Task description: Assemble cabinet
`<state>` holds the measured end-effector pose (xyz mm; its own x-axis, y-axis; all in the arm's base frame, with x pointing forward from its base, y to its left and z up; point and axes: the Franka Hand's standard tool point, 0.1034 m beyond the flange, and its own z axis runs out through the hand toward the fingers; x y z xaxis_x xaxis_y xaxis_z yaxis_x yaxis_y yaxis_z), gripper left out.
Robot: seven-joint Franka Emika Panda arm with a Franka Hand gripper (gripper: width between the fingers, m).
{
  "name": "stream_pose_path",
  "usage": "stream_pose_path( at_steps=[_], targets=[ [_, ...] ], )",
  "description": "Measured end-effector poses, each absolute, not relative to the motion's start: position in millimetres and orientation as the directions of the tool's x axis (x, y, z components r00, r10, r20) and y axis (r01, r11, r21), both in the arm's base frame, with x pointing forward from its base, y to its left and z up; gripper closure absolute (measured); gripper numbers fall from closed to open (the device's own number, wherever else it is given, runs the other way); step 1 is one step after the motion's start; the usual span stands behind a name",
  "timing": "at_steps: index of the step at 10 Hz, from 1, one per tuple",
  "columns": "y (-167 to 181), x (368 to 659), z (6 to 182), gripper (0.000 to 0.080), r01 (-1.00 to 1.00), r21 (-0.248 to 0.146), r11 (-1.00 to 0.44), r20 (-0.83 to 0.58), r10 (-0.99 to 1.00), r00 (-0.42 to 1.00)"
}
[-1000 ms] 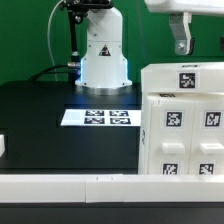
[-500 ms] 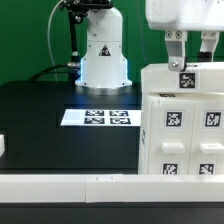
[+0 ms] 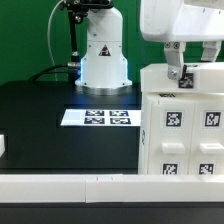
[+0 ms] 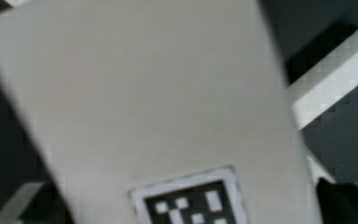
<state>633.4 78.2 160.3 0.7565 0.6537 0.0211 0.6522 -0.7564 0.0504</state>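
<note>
The cabinet [image 3: 185, 130], a white boxy stack of chunky panels with several black-and-white tags, stands at the exterior view's right on the black table. My gripper [image 3: 194, 68] hangs directly over its top, with the fingers [image 3: 175, 65] spread and their tips down at the top panel's level. In the wrist view a white panel [image 4: 140, 100] with one tag [image 4: 194, 205] fills the space between the dark fingers. The jaws are open, one on each side of the panel. I cannot tell whether they touch it.
The marker board [image 3: 98, 117] lies on the black table in front of the robot base [image 3: 103, 55]. A long white rail [image 3: 70, 185] runs along the table's near edge. A small white piece [image 3: 3, 146] sits at the exterior view's left edge.
My gripper has come down and shifted slightly toward the exterior view's left, from high above the cabinet to its top panel. The cabinet has not moved.
</note>
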Motion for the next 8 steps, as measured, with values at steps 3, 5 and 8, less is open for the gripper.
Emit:
stream_pose_path(
  at_steps=[3,5,8],
  targets=[
    [77.9,633.4,160.2,0.0248,0.449,0.043,-0.892,0.033,0.451,0.892],
    [77.6,636.4,160.0,0.0248,0.205,0.043,-0.978,0.073,0.208,0.976],
    [77.3,633.3,158.4,0.0246,-0.358,-0.008,-0.934,0.103,-0.357,0.929]
  ],
)
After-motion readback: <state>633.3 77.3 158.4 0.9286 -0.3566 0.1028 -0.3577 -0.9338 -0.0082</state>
